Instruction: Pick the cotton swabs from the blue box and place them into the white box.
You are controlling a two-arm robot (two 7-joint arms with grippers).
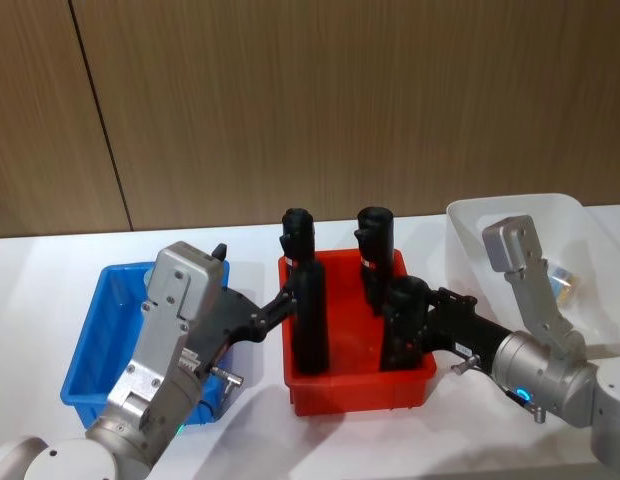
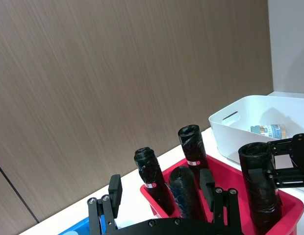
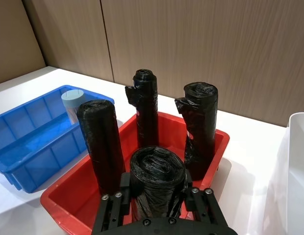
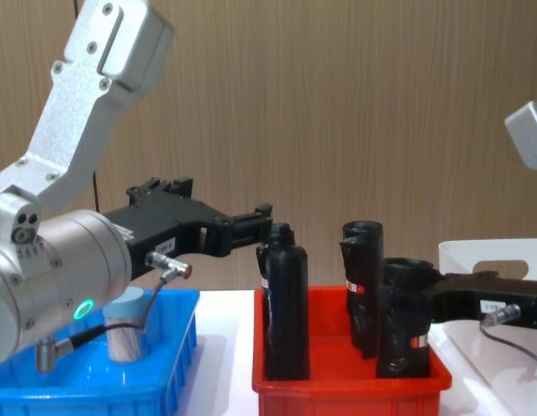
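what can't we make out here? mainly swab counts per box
- Blue box floor: head view, left arm covers its near right part; one blue-box tub shows in chest view, more possible.
- White box contents: head view, right arm crosses it, frame edge cuts it; one white-box tub shows, count unknown.
- Black roll base: right wrist view, right gripper hides it.

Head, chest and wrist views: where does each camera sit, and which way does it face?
Head: high, looking down on the red bin; both arms show, with left pincer and right pincer.
Chest: low, looking across the red bin; both arms show.
Left wrist: behind the open left pincer, facing the white box.
Right wrist: behind the right pincer, closing on a roll, facing the blue box.
Shared: all four show the red bin.
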